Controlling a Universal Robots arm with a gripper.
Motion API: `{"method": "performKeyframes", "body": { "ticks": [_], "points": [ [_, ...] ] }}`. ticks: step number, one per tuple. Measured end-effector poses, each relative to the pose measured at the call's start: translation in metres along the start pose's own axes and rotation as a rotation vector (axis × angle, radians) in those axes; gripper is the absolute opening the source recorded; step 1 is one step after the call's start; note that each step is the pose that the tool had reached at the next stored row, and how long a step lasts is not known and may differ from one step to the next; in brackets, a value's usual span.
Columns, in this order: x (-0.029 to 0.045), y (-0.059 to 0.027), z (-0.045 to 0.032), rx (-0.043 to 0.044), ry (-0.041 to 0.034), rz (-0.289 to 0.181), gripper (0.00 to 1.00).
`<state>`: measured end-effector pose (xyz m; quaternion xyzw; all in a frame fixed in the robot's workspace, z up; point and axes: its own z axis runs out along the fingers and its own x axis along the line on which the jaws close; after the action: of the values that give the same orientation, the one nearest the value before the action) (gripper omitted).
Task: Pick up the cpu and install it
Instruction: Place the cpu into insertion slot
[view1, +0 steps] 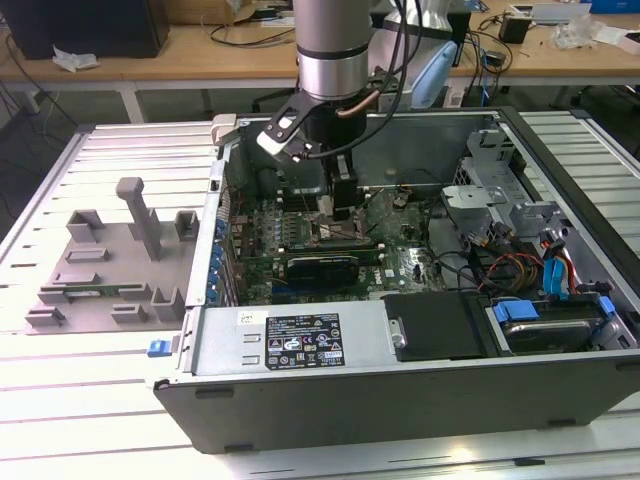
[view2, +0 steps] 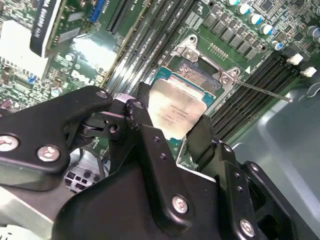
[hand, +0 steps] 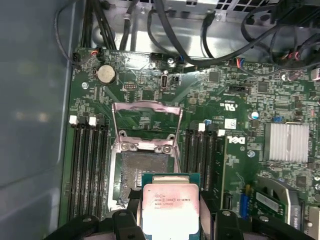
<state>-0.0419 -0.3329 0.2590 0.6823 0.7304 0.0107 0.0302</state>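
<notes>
The cpu (view2: 175, 112) is a flat square chip with a shiny silver top and a green rim. It sits between my black fingers (view2: 137, 117), and my gripper (view2: 172, 127) is shut on it. In the first wrist view the cpu (hand: 171, 207) hangs just over the near edge of the motherboard socket (hand: 142, 172). The socket's metal load plate (hand: 146, 122) is flipped open. In the exterior view my gripper (view1: 343, 207) reaches down into the open computer case, right above the socket area (view1: 340, 235).
Memory slots (hand: 87, 165) flank the socket on both sides. The thin socket lever (view2: 260, 91) sticks out sideways. Cables (view1: 510, 265) and a drive bay (view1: 545, 325) fill the case's right side in the exterior view. A grey parts fixture (view1: 110, 270) lies on the table at that view's left.
</notes>
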Motion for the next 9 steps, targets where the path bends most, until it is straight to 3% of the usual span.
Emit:
{"method": "performKeyframes", "body": {
  "ticks": [7,9],
  "points": [
    [0.0113,0.0008,0.0079,0.0004,-0.0072,-0.001,0.55],
    [0.0147,0.002,0.0162,0.0008,-0.0137,-0.003,0.55]
  ]
}}
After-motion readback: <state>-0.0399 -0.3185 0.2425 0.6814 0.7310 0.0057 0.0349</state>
